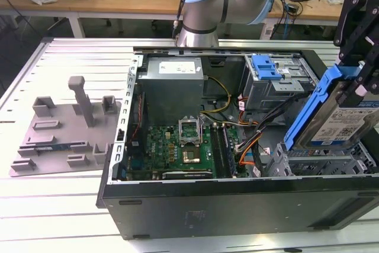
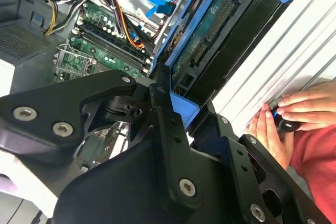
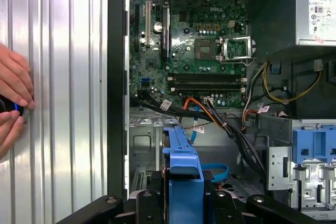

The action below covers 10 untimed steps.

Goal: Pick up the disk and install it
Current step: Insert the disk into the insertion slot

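Observation:
The disk (image 1: 342, 124) is a silver-grey drive with a white-and-blue label in a blue carrier rail (image 1: 314, 108). It hangs steeply tilted over the front corner of the open computer case (image 1: 237, 202), at the exterior view's right, above a metal drive cage (image 1: 323, 158). My gripper (image 1: 357, 84) is shut on the disk, its black fingers clamping the upper end. In the second wrist view the disk (image 2: 210, 35) shows edge-on, running away from the gripper (image 2: 176, 111). In the first wrist view the blue rail (image 3: 182, 163) sticks out from the gripper (image 3: 184, 200).
Inside the case lie a green motherboard (image 1: 177, 146), a grey power-supply box (image 1: 173, 78), loose cables (image 1: 249, 146) and a second bay with a blue latch (image 1: 265, 66). A grey fixture plate (image 1: 65, 128) sits on the table. A person's hands (image 2: 286, 116) rest beside the case.

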Each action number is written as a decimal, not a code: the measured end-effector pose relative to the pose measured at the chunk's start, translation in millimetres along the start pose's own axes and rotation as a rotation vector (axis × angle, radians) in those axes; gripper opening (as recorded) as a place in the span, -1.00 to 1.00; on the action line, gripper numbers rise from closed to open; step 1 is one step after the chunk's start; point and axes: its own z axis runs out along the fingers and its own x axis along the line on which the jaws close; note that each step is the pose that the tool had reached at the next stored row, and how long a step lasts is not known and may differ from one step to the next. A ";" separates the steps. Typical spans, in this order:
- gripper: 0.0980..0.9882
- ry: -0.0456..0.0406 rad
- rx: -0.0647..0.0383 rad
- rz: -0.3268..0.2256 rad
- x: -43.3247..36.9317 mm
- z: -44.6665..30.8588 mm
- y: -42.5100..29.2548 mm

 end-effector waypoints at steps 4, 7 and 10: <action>-0.39 0.0000 0.000 0.000 0.4 2.1 -0.1; -0.39 0.0000 0.000 0.000 0.9 3.6 -0.5; -0.39 -0.0001 0.000 0.000 1.2 4.5 -0.8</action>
